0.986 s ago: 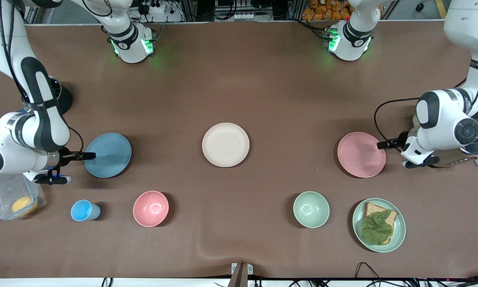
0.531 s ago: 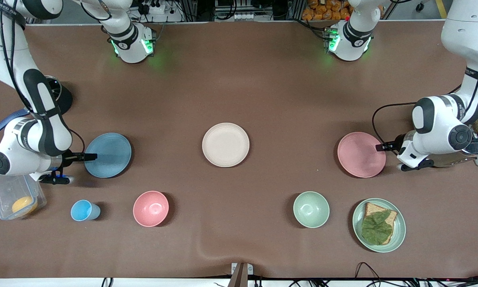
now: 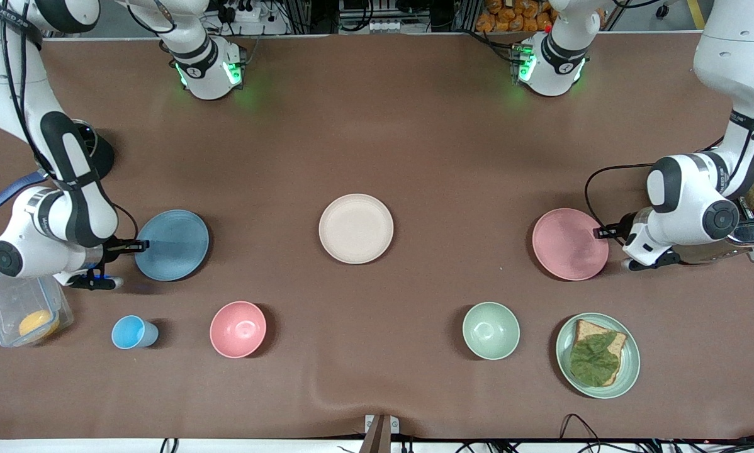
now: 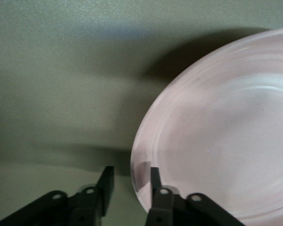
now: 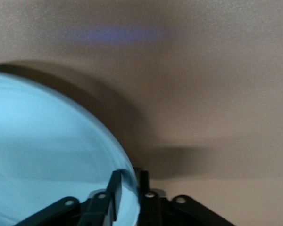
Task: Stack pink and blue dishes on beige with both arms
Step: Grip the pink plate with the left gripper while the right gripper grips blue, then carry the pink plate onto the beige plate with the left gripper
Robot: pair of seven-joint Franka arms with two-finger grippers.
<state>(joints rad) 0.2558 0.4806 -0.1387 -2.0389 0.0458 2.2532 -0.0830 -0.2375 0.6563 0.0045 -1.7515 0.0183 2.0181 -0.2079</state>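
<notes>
At the lower left of the front view a clear plastic box (image 3: 23, 308) holds a round orange-yellow thing I cannot name. Along the lower band sit a small blue cup (image 3: 133, 331), a pink bowl (image 3: 238, 328) and a green bowl (image 3: 491, 330), all showing nothing inside, and at lower right a green plate (image 3: 597, 355) carries a bread slice (image 3: 597, 358) with a leaf on it.

The beige plate (image 3: 356, 228) lies bare at the frame's centre. The pink plate (image 3: 569, 243) is at centre right, flat, matte, with faint rings. The blue plate (image 3: 172, 245) is at centre left, the same shape and size.

My left gripper (image 3: 605, 231) sits at the pink plate's rim; in its wrist view its narrow fingers (image 4: 155, 175) straddle that rim (image 4: 217, 136), one inside and one outside. My right gripper (image 3: 136, 246) is closed narrowly on the blue plate's edge (image 5: 42, 155), a finger on each face of the rim.
</notes>
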